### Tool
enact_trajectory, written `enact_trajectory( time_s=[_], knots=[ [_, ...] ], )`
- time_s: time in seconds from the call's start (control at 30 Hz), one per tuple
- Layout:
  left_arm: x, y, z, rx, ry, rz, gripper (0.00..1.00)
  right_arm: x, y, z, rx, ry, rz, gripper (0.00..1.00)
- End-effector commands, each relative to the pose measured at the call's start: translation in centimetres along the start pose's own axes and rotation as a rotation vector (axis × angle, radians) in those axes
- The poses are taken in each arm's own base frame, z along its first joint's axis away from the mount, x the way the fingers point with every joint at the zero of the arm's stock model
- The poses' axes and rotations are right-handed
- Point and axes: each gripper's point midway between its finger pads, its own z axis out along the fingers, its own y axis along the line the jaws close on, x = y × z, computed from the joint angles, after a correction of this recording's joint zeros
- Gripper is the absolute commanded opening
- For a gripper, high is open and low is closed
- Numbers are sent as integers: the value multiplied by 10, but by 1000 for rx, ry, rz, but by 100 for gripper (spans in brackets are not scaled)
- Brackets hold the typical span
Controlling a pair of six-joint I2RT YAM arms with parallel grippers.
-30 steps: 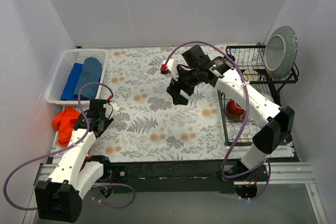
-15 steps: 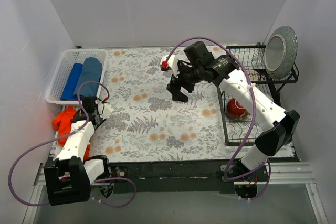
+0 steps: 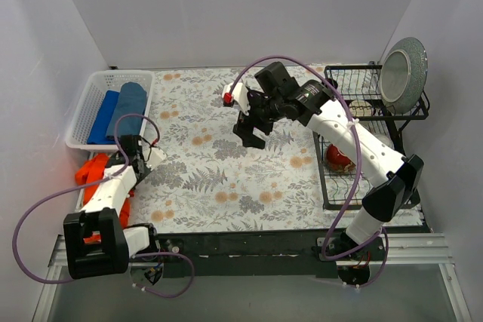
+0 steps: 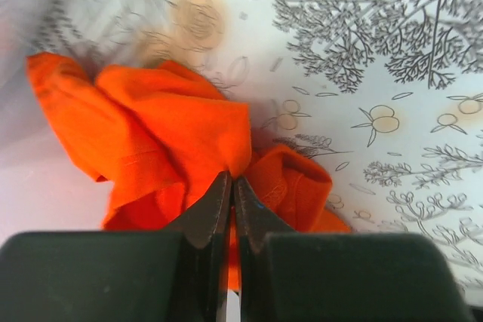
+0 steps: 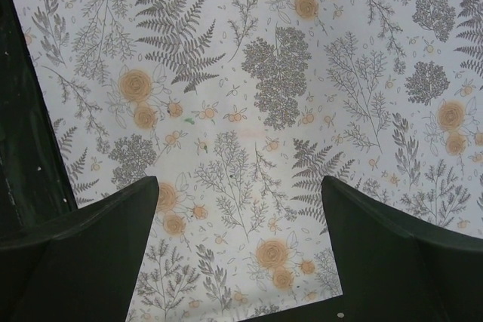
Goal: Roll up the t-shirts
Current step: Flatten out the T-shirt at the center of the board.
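The orange-red t-shirt [image 3: 90, 173] lies crumpled at the table's left edge, partly hidden by my left arm. My left gripper [image 3: 115, 165] is shut on a raised fold of that shirt [image 4: 181, 133]; in the left wrist view the fingertips [image 4: 232, 180] pinch orange cloth between them. A royal blue t-shirt [image 3: 103, 116] and a dusty blue t-shirt [image 3: 129, 105] lie side by side in the white basket [image 3: 113, 75] at the back left. My right gripper [image 3: 250, 133] hangs open above the middle of the floral cloth, nothing between its fingers [image 5: 239, 180].
A black wire dish rack [image 3: 332, 186] stands at the right, with a grey plate [image 3: 404, 73] upright in it and a glossy dark-red bowl [image 3: 337, 157] below. White walls close in on the left, back and right.
My left gripper went down to the orange-red t-shirt and closed on a fold of it. The right arm drifted a little left and stayed open.
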Motion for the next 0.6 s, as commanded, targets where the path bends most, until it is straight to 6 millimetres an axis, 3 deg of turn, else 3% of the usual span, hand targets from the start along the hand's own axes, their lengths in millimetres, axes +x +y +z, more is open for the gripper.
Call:
enact_trajectory(
  time_s=[0.0,0.03,0.07,0.1,0.17,0.2,0.27,0.43,0.57],
  knots=[
    [-39,16,-50,125,-163,-93,0,-23,-14,-11,82,-38,-62,97],
    [-47,15,-66,160,-220,-108,0,-25,-21,-12,119,-36,-66,97],
    [-69,-4,-84,290,-356,-96,0,-26,-25,-15,141,-37,-69,97],
    [-61,-36,-104,447,-361,-62,0,-27,-28,-16,160,-37,-72,97],
    [-76,-62,-149,590,-570,18,0,-26,-37,-16,203,-25,-79,97],
    [-80,-68,-161,613,-620,9,0,-26,-40,-16,214,-24,-81,97],
    [-98,-70,-191,648,-761,-16,0,-27,-46,-17,251,-19,-80,97],
    [-144,-67,-225,741,-850,-31,0,-9,-80,-24,439,59,-55,99],
    [-200,-75,-260,832,-908,11,0,3,-101,-40,544,90,-36,99]
  ],
)
